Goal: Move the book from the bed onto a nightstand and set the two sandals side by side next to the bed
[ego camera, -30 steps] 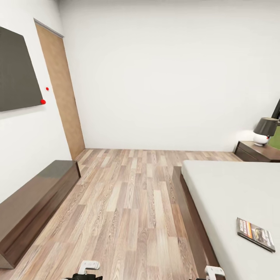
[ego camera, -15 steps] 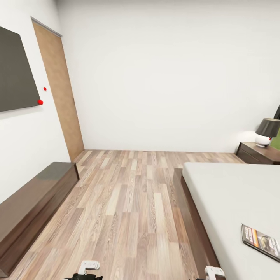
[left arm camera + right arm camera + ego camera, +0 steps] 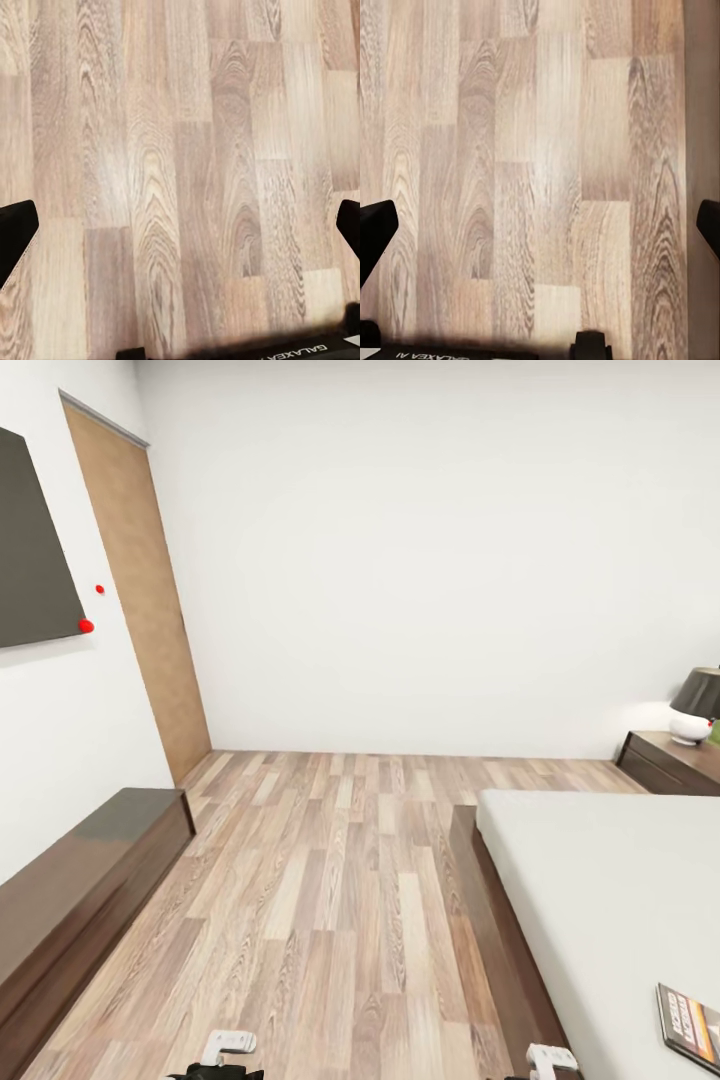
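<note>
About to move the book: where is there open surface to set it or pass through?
The mattress is bare between the book and the far nightstand. The floor between bed frame and long dresser is open. The nightstand holds a lamp.

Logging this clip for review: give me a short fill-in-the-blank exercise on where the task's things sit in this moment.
1. The book lies on the light-grey ____ of the bed.
2. On the nightstand stands a ____ with a dark shade.
3. Both wrist views look down on a wood-plank ____.
4. The fingers of the left gripper and the right gripper are spread wide, so both are ____.

Missing words: mattress; lamp; floor; open
</note>
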